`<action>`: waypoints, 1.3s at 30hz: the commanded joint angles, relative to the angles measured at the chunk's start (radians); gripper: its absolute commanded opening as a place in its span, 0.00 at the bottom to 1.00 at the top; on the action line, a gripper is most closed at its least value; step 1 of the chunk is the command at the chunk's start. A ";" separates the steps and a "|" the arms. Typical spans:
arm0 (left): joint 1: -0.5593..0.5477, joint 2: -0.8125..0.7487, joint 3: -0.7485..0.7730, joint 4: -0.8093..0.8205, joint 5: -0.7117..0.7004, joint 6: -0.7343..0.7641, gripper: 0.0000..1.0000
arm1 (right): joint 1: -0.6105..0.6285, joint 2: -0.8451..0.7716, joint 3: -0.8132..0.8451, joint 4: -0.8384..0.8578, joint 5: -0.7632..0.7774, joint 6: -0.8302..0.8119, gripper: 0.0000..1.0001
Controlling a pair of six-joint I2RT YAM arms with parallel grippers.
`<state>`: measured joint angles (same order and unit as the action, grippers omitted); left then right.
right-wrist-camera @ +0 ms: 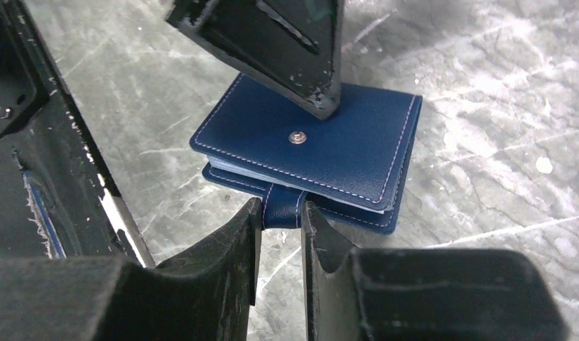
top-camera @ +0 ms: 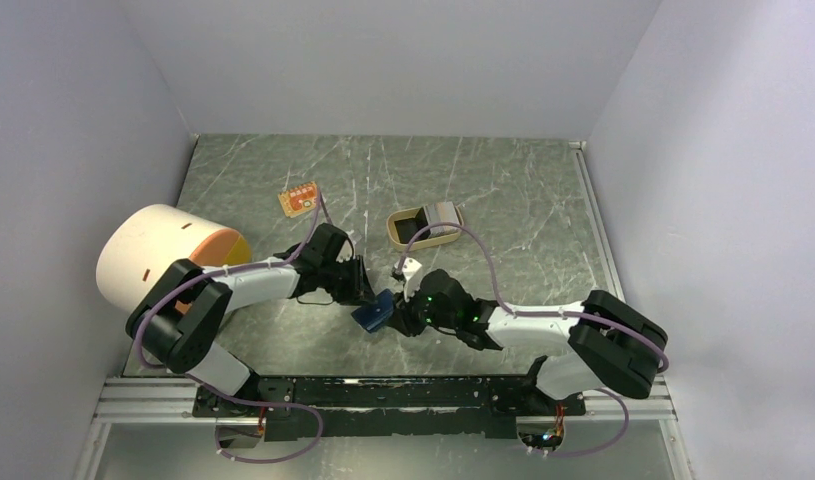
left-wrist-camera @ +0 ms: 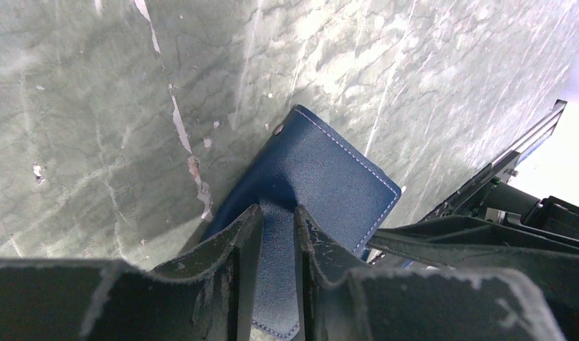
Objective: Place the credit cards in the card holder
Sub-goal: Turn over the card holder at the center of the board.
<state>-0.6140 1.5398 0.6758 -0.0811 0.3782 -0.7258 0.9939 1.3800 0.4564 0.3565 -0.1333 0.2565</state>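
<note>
The card holder sat closed, its dark navy covers together, a metal stud on the upper one and a thin pale layer showing between them at one edge; whether that layer was a card could not be told. It was at the near middle of the marbled surface, between the two arms, on the surface or just above it.

The right jaws were nearly closed, with both fingers against the sides of the holder's navy strap at its near edge. The left jaws were also drawn in narrow. In the left wrist view a strip of navy leather filled the gap between their fingers, and in the right wrist view they bore down on the top cover just beyond the stud.

Farther back, near the holder, a tan oval tray held the credit cards, a grey-white stack in its right end, while its left end looked dark. A small orange board lay to the tray's left, well apart from it. A large white drum with an orange face stood at the left edge.
</note>
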 commanded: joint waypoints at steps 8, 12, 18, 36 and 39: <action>0.000 0.047 0.013 -0.070 -0.038 0.015 0.32 | 0.005 -0.057 -0.088 0.328 -0.130 -0.186 0.00; 0.000 0.071 0.009 -0.060 -0.034 0.016 0.32 | 0.006 -0.091 -0.107 0.374 -0.119 -0.279 0.00; 0.000 0.083 0.004 -0.042 -0.028 0.012 0.32 | 0.009 -0.138 -0.185 0.527 -0.186 -0.427 0.00; -0.001 -0.068 -0.155 0.255 0.337 -0.164 0.32 | 0.015 0.023 -0.284 0.895 -0.058 -0.346 0.00; -0.001 -0.092 -0.198 0.343 0.377 -0.202 0.33 | 0.017 0.086 -0.294 1.003 -0.070 -0.311 0.00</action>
<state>-0.6125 1.4887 0.5167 0.0841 0.6136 -0.8463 1.0046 1.4052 0.1768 1.1248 -0.2131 -0.1059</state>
